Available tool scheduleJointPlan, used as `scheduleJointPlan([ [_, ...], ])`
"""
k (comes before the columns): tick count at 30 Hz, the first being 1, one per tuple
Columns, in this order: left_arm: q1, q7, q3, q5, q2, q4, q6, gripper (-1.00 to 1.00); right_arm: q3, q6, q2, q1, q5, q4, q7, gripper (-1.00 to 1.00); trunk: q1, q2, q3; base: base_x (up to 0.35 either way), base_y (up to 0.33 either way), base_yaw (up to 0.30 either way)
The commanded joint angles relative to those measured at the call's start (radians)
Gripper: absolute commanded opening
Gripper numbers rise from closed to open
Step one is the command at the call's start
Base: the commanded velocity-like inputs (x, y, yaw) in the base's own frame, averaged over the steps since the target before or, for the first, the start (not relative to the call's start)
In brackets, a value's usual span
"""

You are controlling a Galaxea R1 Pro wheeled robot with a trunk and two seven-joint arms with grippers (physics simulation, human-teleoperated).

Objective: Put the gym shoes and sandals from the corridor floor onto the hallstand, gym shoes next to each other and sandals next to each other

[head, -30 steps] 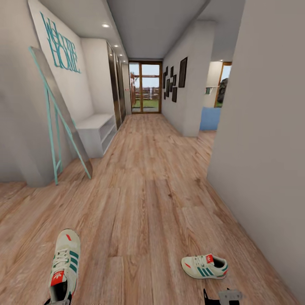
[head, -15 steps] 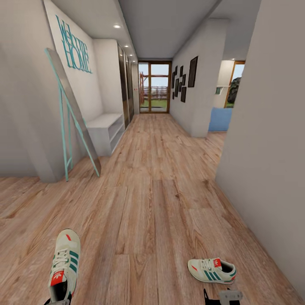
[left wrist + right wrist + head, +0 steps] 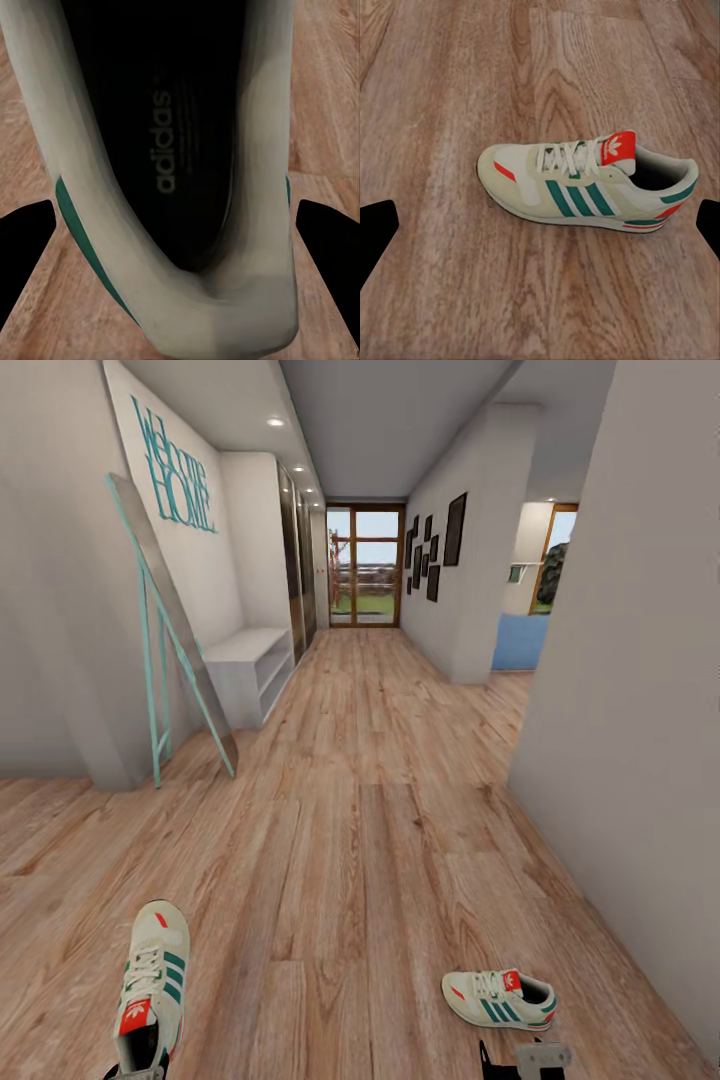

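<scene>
Your left gripper (image 3: pixel 180 225), fingers closed, held one cream green-striped sneaker (image 3: pixel 172 150); the right gripper (image 3: pixel 540 225) was open.

The floor (image 3: pixel 360 840) looks like matt wood planks with strong grain. Both shoes, the left (image 3: pixel 148 1000) and the right (image 3: pixel 497 999), show cream cloth-like uppers, smooth green stripes and woven white laces. The left shoe's insole (image 3: pixel 169 142) is dull black. The rack (image 3: pixel 245 670) is smooth, matt and pale.
</scene>
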Motion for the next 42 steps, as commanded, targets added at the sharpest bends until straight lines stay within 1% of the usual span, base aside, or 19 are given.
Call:
scheduleJointPlan([
  [1, -0.001, -0.011, 0.005, 0.005, 0.000, 0.001, -0.002, -1.00, 0.008, -0.001, -0.001, -0.001, 0.003, 0.001, -0.010, 1.00, 0.000, 0.000, -0.001, 0.031, -0.123, 0.000],
  [16, -0.001, -0.012, 0.005, 0.004, 0.000, 0.001, -0.001, -1.00, 0.008, 0.000, -0.001, -0.001, 0.004, 0.002, -0.011, 1.00, 0.000, 0.000, -0.001, 0.067, -0.243, 0.000],
  [42, -0.001, -0.012, 0.005, 0.004, 0.001, 0.001, 0.000, -1.00, 0.009, 0.000, -0.001, -0.001, 0.004, 0.001, -0.009, 1.00, 0.000, 0.000, -0.003, 0.003, -0.257, 0.000],
])
